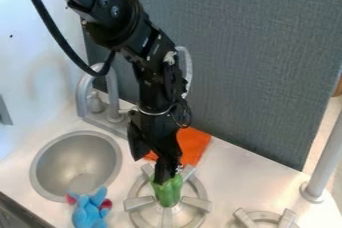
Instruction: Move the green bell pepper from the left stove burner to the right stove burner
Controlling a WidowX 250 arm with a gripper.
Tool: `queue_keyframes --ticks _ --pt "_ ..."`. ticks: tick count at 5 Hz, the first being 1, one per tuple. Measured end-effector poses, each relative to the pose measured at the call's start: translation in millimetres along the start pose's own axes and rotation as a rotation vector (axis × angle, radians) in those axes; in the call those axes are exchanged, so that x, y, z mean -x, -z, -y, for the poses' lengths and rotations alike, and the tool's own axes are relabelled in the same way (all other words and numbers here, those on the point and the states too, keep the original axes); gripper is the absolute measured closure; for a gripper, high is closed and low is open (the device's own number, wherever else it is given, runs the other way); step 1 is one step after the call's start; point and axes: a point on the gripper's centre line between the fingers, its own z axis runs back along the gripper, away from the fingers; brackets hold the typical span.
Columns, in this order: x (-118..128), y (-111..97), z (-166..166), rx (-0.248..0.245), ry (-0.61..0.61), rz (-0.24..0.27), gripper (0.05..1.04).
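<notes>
Pincer (pixel 168 172), black, hanging from the black arm (pixel 150 57) with its lower end well below and slightly left of the centre of the frame. Whether it is open or closed cannot be told, since its tips merge with the dark parts above the green pepper (pixel 167 192). The pepper lies directly beneath the pincer, its top meeting the pincer's lower end and its lobed body extending downward over the middle of the 1st burner (pixel 139 203), in the lower centre. This burner consists of a pale grey ring with broad radial bars. An orange cloth (pixel 194 144) lies behind it, partly hidden by the pincer and the arm. At lower left, a round metal sink (pixel 45 164) is set into the pale counter (pixel 240 172); a grey faucet (pixel 112 89) with a curved spout rises behind it. Near the sink's front edge, at the bottom of the frame, is a blue plush toy (pixel 89 214) with 2 dark pink patches. A 2nd burner (pixel 267 217) is partly visible at the lower right, and a grey post (pixel 325 157) stands at the right edge. A grey fabric panel (pixel 247 62) spans the background from upper centre to right.
</notes>
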Motion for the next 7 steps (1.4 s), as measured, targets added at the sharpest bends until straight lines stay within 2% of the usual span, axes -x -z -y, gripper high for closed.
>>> queue_keyframes --ticks 1,3,4,5,7 --pt "3 7 1 0.006 0.002 -0.024 0.083" --pt "-38 20 -5 0.027 -0.009 -0.009 0.083" --pt "-46 32 -14 -0.011 -0.048 -0.062 0.083" --pt "-43 36 -11 -0.041 -0.039 -0.099 0.083" --pt "-42 39 -9 -0.039 -0.008 -0.109 0.083"
